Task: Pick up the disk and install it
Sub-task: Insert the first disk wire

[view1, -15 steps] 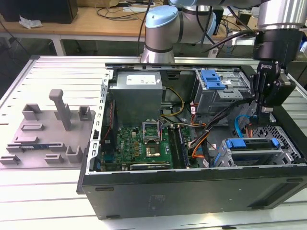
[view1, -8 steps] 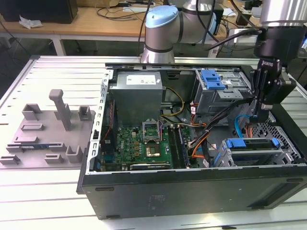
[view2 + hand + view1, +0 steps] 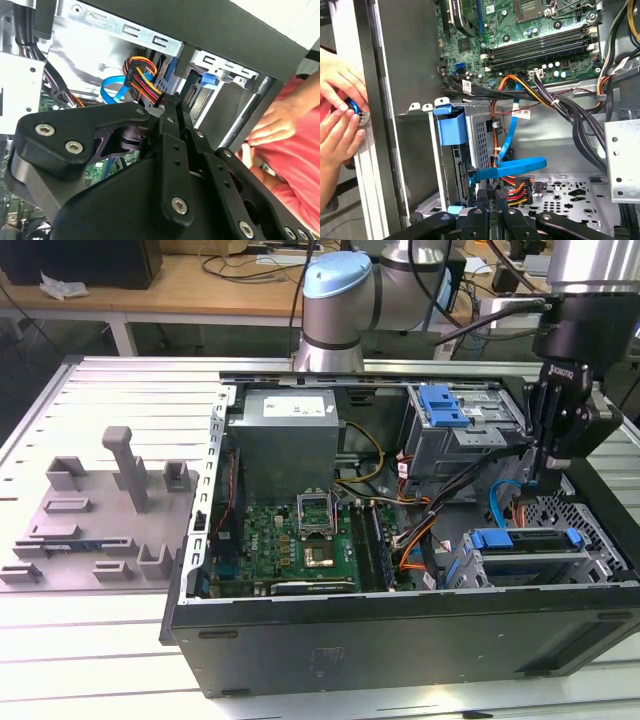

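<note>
Open computer case (image 3: 400, 625) on the slatted bench, side panel off. The gripper (image 3: 535, 480) reaches down into the case at the exterior view's right end, beyond the motherboard (image 3: 300, 530).

Fingers: in the second wrist view the gripper (image 3: 175, 102) shows its two fingers drawn together, with at most a sliver between them. Something thin is most likely clamped. Whether the tips pinch a connector cannot be told.

The disk (image 3: 525, 552) sits in the lower bay by the case's near wall, its blue carrier bracket showing. Its long axis runs along that wall, from the exterior view's left to its right. It lies just on the near side of the fingertips and lower, close but apart from them. In the first wrist view the disk (image 3: 452, 129) stands edge-on in its metal slot, beside the gripper (image 3: 492, 192).

The tips hang among a flat blue cable (image 3: 510, 167) and a red-yellow-black wire bundle (image 3: 515, 187), between the disk and the perforated case floor.

A person's hands (image 3: 340, 115) rest at the outer case edge, well apart from the gripper.
</note>
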